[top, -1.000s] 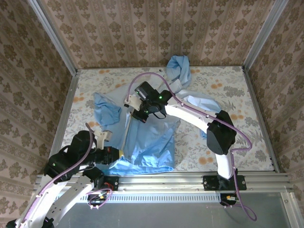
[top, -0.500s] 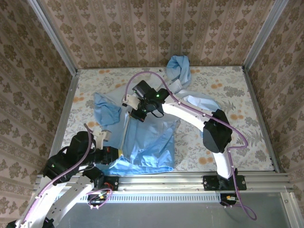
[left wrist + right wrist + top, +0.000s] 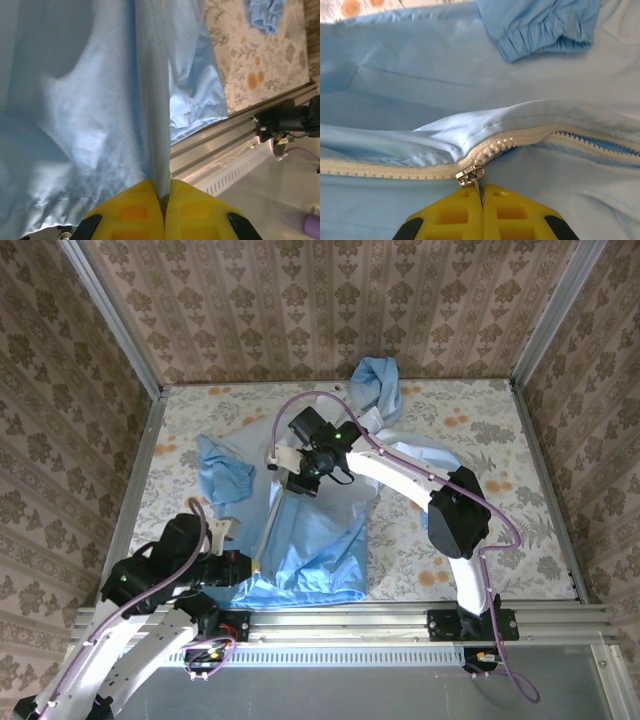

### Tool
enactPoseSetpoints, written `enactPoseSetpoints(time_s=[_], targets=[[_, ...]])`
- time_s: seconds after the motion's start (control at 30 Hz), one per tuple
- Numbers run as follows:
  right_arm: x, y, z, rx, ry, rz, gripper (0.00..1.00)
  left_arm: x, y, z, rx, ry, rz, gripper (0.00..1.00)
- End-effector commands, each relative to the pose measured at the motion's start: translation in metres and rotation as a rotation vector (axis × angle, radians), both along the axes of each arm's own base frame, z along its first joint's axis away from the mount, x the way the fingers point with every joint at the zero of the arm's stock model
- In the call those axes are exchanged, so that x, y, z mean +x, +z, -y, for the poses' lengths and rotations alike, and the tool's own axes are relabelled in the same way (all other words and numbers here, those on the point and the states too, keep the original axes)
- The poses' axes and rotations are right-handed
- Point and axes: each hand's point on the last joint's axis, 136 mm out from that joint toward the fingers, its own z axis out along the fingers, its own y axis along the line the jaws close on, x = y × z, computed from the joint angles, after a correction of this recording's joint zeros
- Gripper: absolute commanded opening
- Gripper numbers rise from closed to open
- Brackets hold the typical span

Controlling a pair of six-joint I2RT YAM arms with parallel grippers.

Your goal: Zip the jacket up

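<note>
Slippage worries us: our right hand (image 3: 482,194) grips the zipper slider (image 3: 470,176) by its thin tab, our left hand (image 3: 163,189) clamps the hem (image 3: 159,165) of the jacket (image 3: 320,540) spread on the desk (image 3: 490,430); slack could jam the teeth (image 3: 520,140).

In the right wrist view the slider's (image 3: 470,176) pull (image 3: 476,187) vanishes into the closed right pincer (image 3: 481,193). The zipper (image 3: 395,171) runs off at 9 and 3 o'clock, and the cuff (image 3: 545,30) is cropped at 12. From above, the slider is too small to tell. The jacket's (image 3: 100,125) edge disappears inside the clamped left pincer (image 3: 163,187).
</note>
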Motion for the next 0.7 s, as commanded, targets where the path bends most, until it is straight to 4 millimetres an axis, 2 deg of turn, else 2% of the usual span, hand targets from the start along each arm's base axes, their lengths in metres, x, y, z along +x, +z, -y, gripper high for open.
enactPoseSetpoints(time_s=[0.0, 0.23, 0.43, 0.67], targets=[[0.081, -0.004, 0.072, -0.211, -0.238, 0.224, 0.00, -0.047, -0.020, -0.015, 0.079, -0.102, -0.199, 0.00], [0.107, 0.013, 0.097, -0.285, -0.390, 0.351, 0.00, -0.039, -0.011, -0.010, 0.087, -0.124, -0.169, 0.00], [0.119, 0.021, 0.092, -0.224, -0.452, 0.367, 0.00, -0.041, -0.002, -0.008, 0.064, -0.145, -0.135, 0.00], [0.129, 0.020, 0.087, -0.210, -0.472, 0.358, 0.00, -0.044, -0.004, -0.016, 0.075, -0.117, -0.132, 0.00]])
